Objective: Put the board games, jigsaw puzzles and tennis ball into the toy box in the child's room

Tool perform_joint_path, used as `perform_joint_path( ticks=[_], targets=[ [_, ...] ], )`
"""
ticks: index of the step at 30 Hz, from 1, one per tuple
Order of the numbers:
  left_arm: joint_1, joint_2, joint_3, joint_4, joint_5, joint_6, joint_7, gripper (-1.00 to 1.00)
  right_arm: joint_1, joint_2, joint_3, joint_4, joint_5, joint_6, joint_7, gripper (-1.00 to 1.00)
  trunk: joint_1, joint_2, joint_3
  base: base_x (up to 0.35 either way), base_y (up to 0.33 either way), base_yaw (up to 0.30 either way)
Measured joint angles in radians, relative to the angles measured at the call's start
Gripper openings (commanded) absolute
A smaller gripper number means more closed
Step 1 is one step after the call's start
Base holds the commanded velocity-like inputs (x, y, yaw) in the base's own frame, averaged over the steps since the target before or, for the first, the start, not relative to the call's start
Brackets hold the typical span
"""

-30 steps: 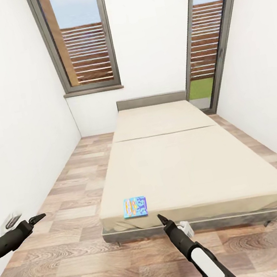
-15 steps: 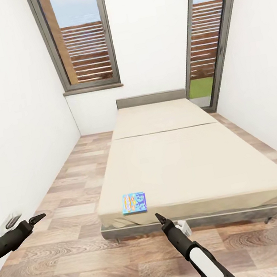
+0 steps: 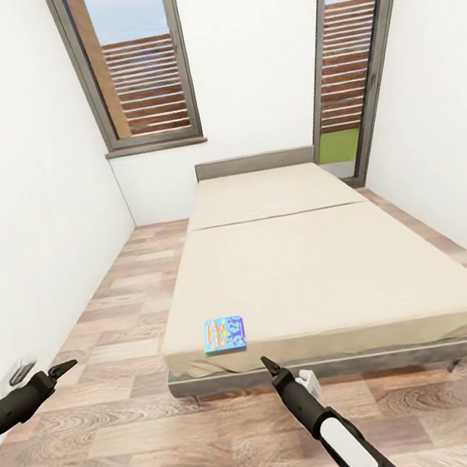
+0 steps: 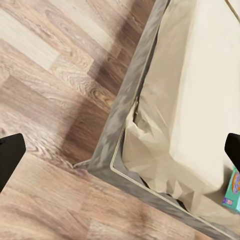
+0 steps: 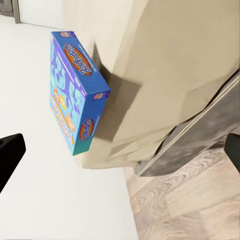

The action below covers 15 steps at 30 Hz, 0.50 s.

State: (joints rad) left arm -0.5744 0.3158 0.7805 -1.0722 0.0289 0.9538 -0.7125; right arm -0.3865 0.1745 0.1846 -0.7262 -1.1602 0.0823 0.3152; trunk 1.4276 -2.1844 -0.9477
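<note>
I've got the blue board game (image 3: 224,335) lying flat near the foot corner of the bed (image 3: 326,278), on its left side. My right gripper (image 3: 268,366) hovers just short of that bed edge, jaws spread wide, nothing between them. My left gripper (image 3: 64,366) hangs out by the white wall (image 3: 20,194) over the wood floor (image 3: 149,447), released too.

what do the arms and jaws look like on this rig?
Both arms are slim and matte black. The right arm carries a white panel along its forearm and tapers to the right gripper, a thin, pointed black pair of jaws. The left gripper is equally dark and pointed. No cables or markings are visible.
</note>
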Motion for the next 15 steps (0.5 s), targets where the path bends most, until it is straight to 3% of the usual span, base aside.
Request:
perform_joint_path(
  ticks=[5,15],
  targets=[
    [0.0,0.0,0.0,0.0,0.0,-0.001,0.0,1.0,0.0,0.0,0.006,0.003,-0.049,0.004,0.078,1.0,0.019,-0.035,-0.016,0.0,0.0,0.0],
    [-0.001,0.001,0.0,0.001,0.003,0.0,-0.003,1.0,0.0,0.0,0.027,0.003,-0.069,0.006,0.105,1.0,0.058,-0.105,-0.047,0.0,0.0,0.0]
  ],
)
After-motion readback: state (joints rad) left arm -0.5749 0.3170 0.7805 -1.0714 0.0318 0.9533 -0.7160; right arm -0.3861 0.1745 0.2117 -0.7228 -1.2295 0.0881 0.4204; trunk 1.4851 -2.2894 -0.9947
